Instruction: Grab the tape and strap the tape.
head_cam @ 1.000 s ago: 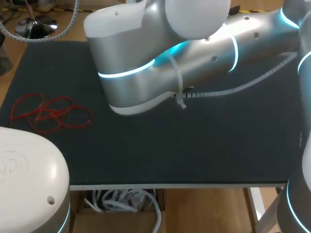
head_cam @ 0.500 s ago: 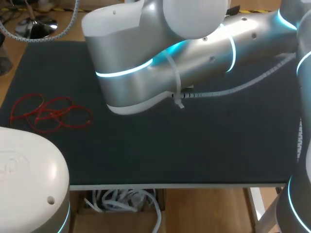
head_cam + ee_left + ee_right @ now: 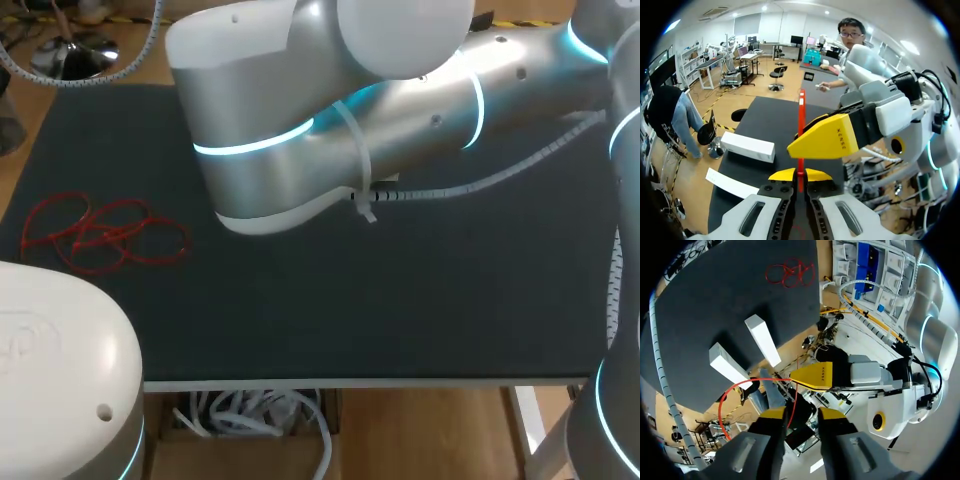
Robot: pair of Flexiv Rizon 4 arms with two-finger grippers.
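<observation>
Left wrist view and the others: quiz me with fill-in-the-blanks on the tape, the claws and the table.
The tape on which the left claw is shut is ____ in colour.
____ white blocks lie on the dark table.
In the head view, the loose red ties lie toward the table's ____ side.
Missing words: red; two; left.

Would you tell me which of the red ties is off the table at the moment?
The single red tie, held upright in the left gripper; the other red ties lie tangled on the dark mat.
</observation>
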